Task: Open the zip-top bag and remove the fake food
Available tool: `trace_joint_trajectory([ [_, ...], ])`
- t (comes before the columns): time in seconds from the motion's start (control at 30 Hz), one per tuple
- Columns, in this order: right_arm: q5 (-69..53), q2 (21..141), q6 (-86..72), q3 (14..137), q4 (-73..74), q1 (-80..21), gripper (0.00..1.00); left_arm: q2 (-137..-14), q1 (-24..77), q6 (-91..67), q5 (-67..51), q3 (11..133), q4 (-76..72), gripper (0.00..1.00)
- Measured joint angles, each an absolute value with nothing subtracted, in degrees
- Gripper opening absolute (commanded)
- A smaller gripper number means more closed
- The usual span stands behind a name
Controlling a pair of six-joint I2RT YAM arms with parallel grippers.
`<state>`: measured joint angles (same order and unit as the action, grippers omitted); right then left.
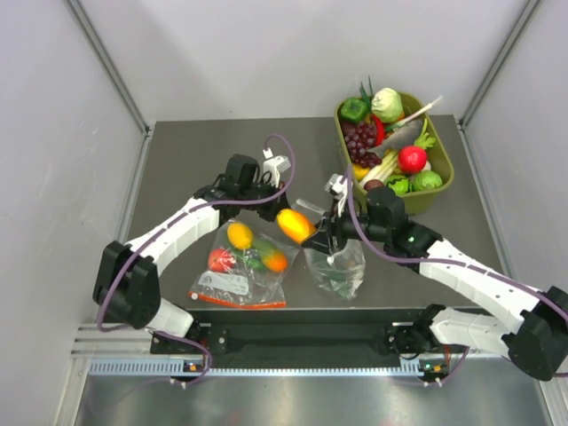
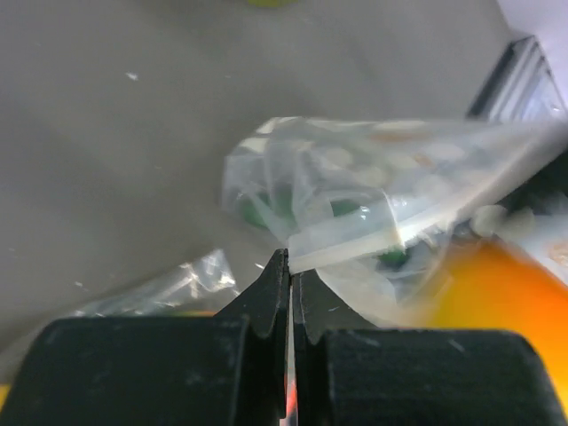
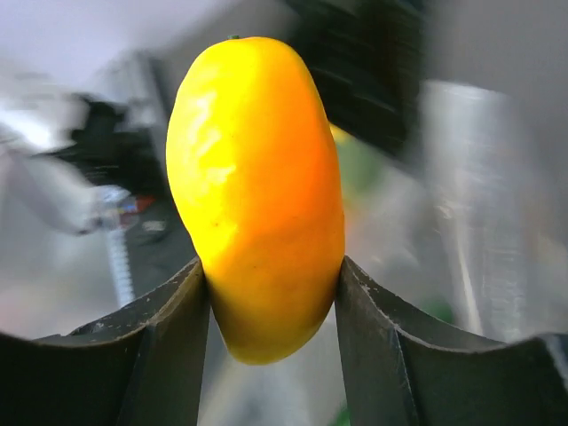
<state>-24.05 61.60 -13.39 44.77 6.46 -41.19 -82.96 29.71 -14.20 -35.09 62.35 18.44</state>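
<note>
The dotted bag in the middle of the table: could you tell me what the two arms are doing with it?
The left gripper is shut on an edge of the dotted bag and holds that edge up. The right gripper grips the yellow-orange toy mango between its fingers, lifted clear of the bag. A dark green piece shows through the plastic, so the bag is not yet empty.
</note>
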Motion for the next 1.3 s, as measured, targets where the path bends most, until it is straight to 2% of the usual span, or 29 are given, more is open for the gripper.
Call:
trace_joint_trajectory([
  [0.13, -36.95, 60.69, -14.48, 45.80, -3.38, -43.55, 0.34, -87.88, 27.22, -13.06, -34.00, 62.13, 16.53, 0.00],
  [0.3, -42.00, 58.72, -15.18, 47.07, -10.04, -43.70, 0.34, -89.49, 25.43, -12.71, -33.50, 60.99, 16.40, 0.00],
  [0.4, -41.01, 58.41, -15.27, 47.13, -11.92, -43.70, 0.34, -89.17, 25.56, -12.73, -33.61, 60.75, 15.57, 0.00],
  [0.67, -29.32, 54.92, -14.00, 47.59, -9.98, -41.08, 0.34, -81.60, 25.65, -12.73, -30.28, 59.94, 17.39, 0.00],
  [0.9, -23.22, 53.63, -11.57, 52.34, -1.37, -25.96, 0.34, -75.81, 25.65, -12.21, -27.35, 62.46, 22.46, 0.00],
  [1.07, -21.23, 58.17, -10.17, 55.68, 3.95, -13.96, 0.34, -73.91, 25.65, -11.03, -26.06, 66.24, 26.57, 0.00],
  [1.3, -16.12, 67.99, -8.08, 57.10, 11.20, -8.10, 0.34, -73.49, 25.65, -7.33, -24.67, 71.16, 31.11, 0.00],
])
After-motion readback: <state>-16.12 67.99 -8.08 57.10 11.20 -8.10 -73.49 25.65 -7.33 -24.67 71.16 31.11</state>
